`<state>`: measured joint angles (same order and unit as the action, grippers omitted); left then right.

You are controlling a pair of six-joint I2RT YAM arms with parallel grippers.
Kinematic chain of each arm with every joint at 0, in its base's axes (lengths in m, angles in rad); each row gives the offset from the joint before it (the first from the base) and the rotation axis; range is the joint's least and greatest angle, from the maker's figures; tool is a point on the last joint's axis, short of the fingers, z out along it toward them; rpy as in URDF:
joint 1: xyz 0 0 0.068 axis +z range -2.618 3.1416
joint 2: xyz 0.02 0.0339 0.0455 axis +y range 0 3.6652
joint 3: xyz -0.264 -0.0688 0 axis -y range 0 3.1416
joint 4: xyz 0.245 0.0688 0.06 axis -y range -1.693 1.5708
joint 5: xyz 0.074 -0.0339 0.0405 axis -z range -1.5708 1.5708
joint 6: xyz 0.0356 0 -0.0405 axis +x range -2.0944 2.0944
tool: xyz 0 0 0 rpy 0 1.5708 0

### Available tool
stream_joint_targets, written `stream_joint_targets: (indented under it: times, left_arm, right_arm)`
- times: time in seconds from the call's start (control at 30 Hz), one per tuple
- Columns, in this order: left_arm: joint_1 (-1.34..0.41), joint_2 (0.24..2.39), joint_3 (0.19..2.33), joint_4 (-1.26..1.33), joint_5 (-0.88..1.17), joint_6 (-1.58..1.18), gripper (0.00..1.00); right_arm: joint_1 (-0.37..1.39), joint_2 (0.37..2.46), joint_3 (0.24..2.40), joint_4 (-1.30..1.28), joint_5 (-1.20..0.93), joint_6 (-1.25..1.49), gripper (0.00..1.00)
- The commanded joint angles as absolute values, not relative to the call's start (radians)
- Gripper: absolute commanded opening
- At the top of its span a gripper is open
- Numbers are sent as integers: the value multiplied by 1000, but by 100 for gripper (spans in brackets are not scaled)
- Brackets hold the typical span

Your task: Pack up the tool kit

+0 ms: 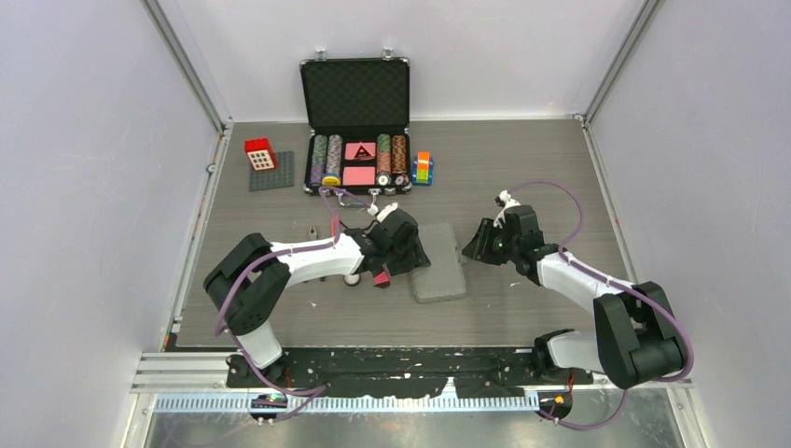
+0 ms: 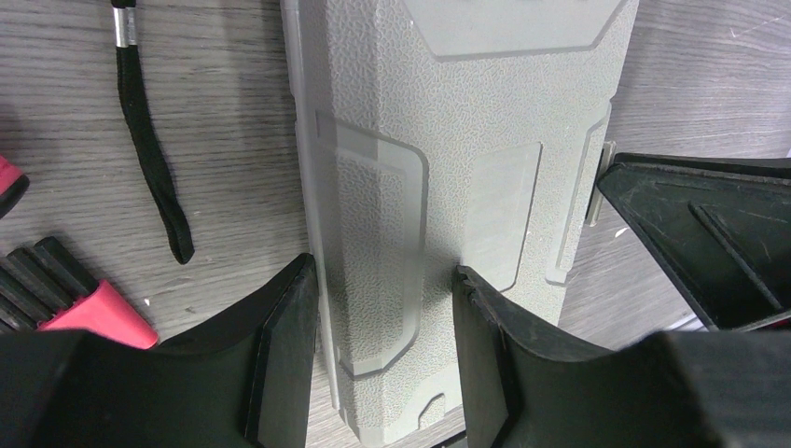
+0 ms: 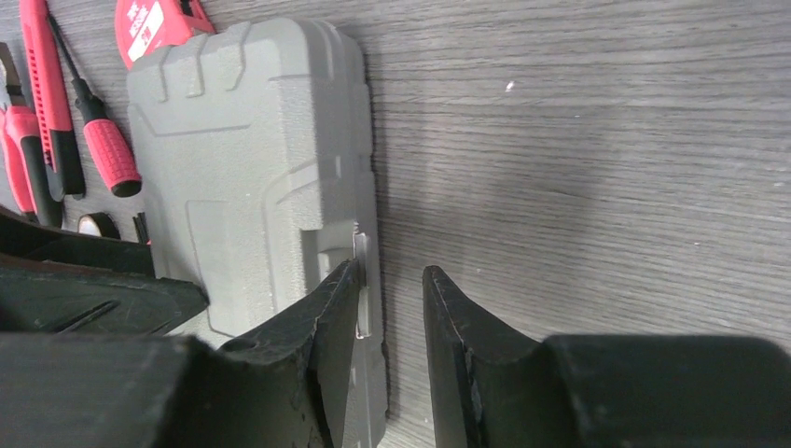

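The grey tool case (image 1: 440, 263) lies closed and flat mid-table. It also shows in the left wrist view (image 2: 448, 168) and the right wrist view (image 3: 252, 159). My left gripper (image 1: 416, 258) (image 2: 382, 350) is closed on the case's left edge, one finger on the table side and one over the lid. My right gripper (image 1: 470, 245) (image 3: 392, 322) is open at the case's right edge, one finger beside the latch (image 3: 362, 280). A red knife (image 3: 42, 75), a screwdriver (image 3: 107, 149) and a tape measure (image 3: 154, 23) lie left of the case.
An open black case with poker chips (image 1: 356, 126) stands at the back. A red block on a grey baseplate (image 1: 270, 170) is at the back left, and a coloured block toy (image 1: 423, 168) is beside the chip case. A black strap (image 2: 149, 168) and red hex keys (image 2: 93, 313) lie by my left gripper.
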<state>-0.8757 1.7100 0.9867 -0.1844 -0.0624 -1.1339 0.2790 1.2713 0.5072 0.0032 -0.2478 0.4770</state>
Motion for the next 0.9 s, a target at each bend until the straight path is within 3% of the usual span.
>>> stream_joint_targets:
  times: [0.0, 0.23, 0.63, 0.87]
  left_arm:
    - [-866, 1740, 974, -363, -144, -1065, 42]
    - [-867, 1741, 979, -368, -146, -1058, 42]
    - [-867, 1743, 991, -379, -155, -1047, 42]
    - [-867, 1744, 992, -381, -155, -1046, 42]
  right_arm:
    - [276, 1336, 526, -26, -230, 460, 36]
    - [280, 1372, 537, -24, -258, 452, 36]
    - [233, 1217, 509, 63, -360, 533, 46]
    - [183, 1250, 464, 150, -453, 585, 47]
